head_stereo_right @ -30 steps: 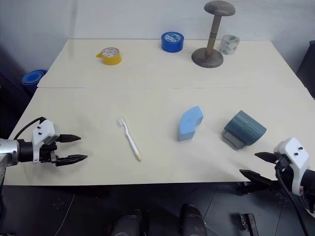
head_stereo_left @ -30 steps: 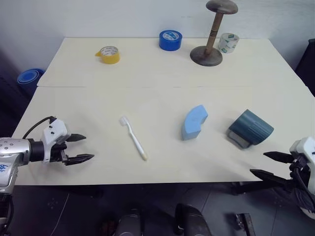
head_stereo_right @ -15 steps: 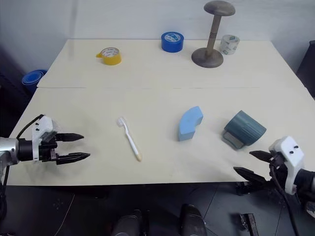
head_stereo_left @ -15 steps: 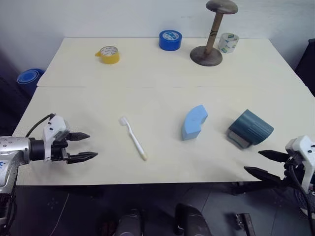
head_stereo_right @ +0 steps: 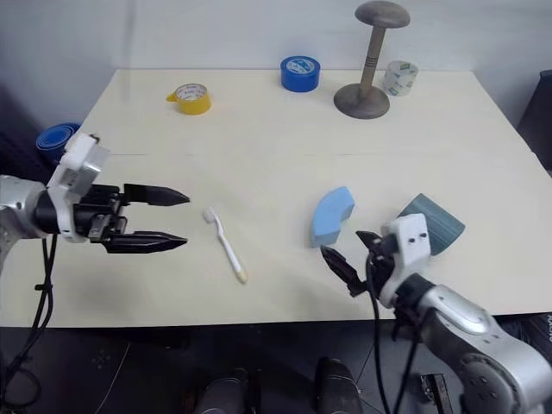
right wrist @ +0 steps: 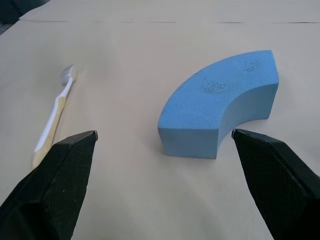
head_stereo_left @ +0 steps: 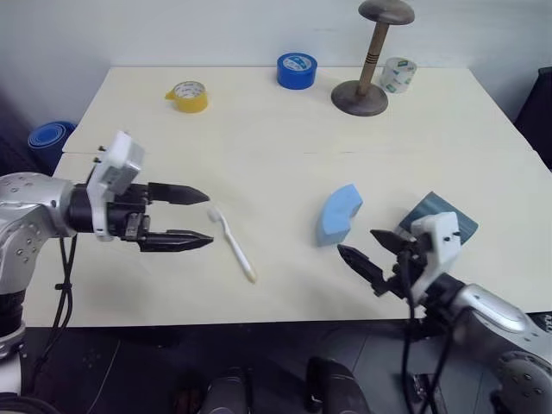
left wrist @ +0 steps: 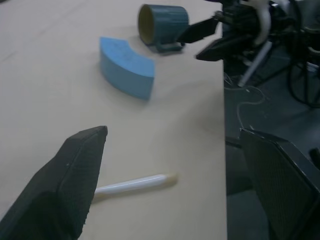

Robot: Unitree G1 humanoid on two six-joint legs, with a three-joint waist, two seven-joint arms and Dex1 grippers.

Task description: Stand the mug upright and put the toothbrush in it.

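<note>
While the mug (left wrist: 162,24) lies on its side near the surface's (head_stereo_left: 259,129) right edge, both hands hang wide open and empty.

The mug's yellow mouth faces the toothbrush (head_stereo_left: 235,244), which lies flat well to its left, bristled head away from the robot. Between them sits a light blue curved foam block (head_stereo_left: 338,214), just beside the mug. The right hand (head_stereo_left: 369,256) hovers at the near edge in front of the mug, partly covering it in the head views, fingers toward the block. The left hand (head_stereo_left: 188,218) hovers just left of the toothbrush. Far back stand a yellow tape roll (head_stereo_left: 189,95), a blue tape roll (head_stereo_left: 297,70), a wooden stand (head_stereo_left: 368,65) and a pale tape roll (head_stereo_left: 398,75).
</note>
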